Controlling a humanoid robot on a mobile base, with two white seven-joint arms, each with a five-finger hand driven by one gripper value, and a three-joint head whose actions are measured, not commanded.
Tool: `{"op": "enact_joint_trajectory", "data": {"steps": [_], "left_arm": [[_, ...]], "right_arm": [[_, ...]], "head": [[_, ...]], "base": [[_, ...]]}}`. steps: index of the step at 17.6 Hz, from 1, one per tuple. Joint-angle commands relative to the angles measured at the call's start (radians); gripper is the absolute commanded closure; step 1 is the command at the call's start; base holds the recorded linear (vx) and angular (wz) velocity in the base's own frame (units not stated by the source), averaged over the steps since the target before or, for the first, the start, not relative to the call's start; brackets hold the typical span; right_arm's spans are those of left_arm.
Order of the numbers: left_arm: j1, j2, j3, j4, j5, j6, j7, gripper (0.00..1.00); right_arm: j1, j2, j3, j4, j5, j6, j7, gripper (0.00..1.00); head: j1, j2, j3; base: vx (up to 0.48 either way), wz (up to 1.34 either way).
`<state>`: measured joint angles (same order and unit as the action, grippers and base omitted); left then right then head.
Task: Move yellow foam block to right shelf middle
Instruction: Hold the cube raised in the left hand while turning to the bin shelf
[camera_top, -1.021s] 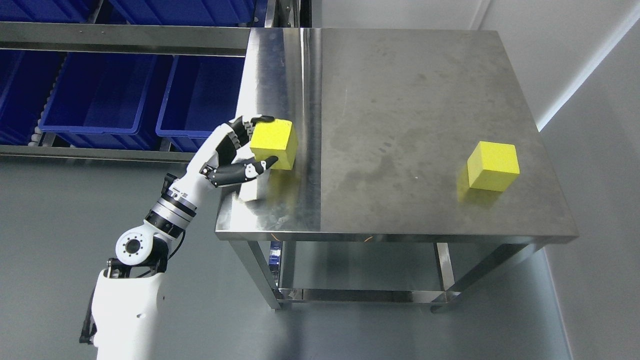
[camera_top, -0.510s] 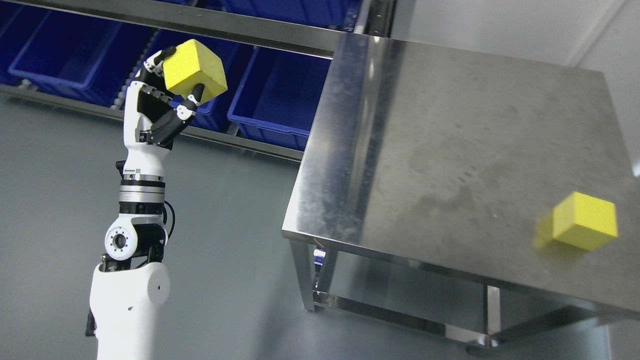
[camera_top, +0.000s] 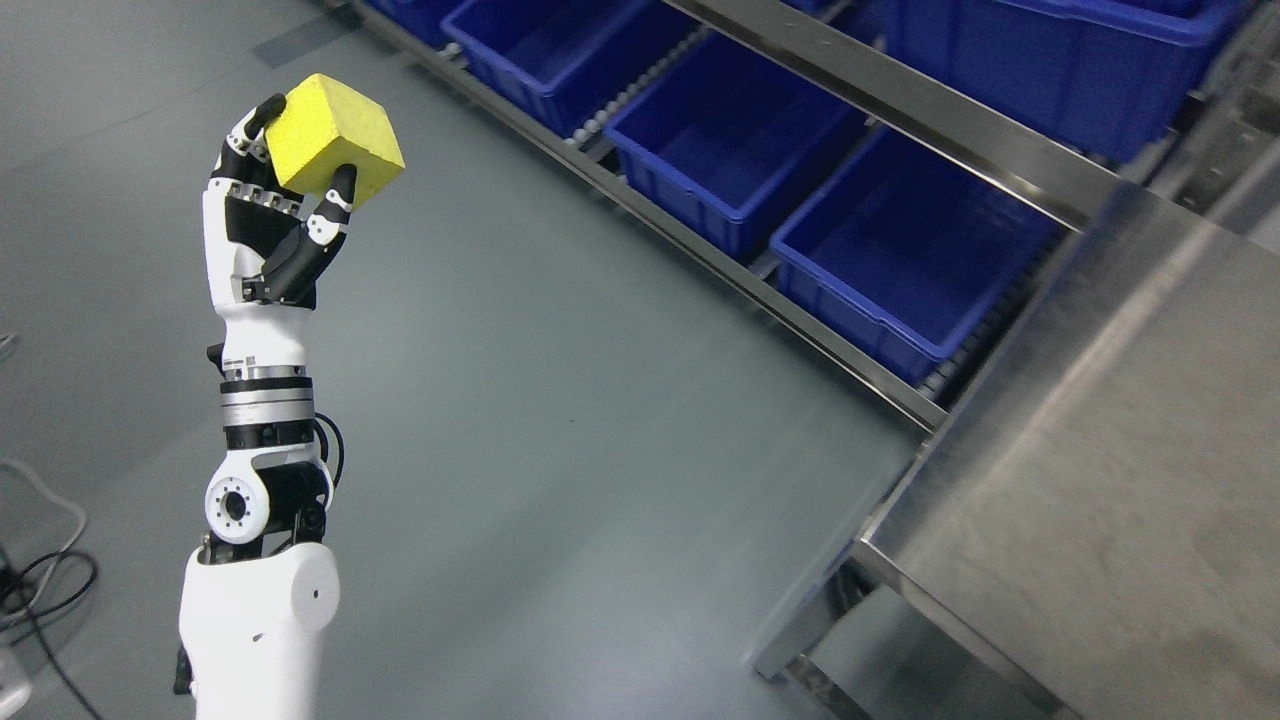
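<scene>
My left hand (camera_top: 290, 165) is raised upright at the picture's upper left, its fingers shut on a yellow foam block (camera_top: 332, 135). The block is tilted and sits above the grey floor, well clear of the shelf. The shelf (camera_top: 900, 100) runs diagonally across the top right, holding blue bins (camera_top: 730, 150). The right arm does not show.
A steel table (camera_top: 1100, 480) fills the lower right corner, its near corner leg over the floor. Several open blue bins line the shelf's lower level, on rollers. Black cables (camera_top: 40, 590) lie on the floor at the far left.
The camera has swung left, so the table slid to the right and the second yellow block left the picture. The left hand still holds its block, raised upright.
</scene>
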<state>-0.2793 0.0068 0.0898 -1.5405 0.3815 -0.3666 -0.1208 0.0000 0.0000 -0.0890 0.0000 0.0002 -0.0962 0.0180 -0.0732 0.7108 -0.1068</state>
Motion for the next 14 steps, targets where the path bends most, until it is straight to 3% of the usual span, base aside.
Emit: {"op": "enact_joint_trajectory", "data": {"steps": [1,14], "left_arm": [[0.032,0.011,0.045,-0.046,0.005,-0.006,-0.013,0.61],[0.061,0.011,0.091,-0.067,0.005,-0.006,-0.016,0.61]], "right_arm": [[-0.003,-0.017,0.000,-0.017,0.000,0.000,0.000,0.00],[-0.002,-0.017,0.000,-0.017,0.000,0.000,0.000,0.00]], "head": [[0.0000,0.000,0.000],[0.0000,0.000,0.000]], "base": [[0.095,1.02],[0.115,0.79]]}}
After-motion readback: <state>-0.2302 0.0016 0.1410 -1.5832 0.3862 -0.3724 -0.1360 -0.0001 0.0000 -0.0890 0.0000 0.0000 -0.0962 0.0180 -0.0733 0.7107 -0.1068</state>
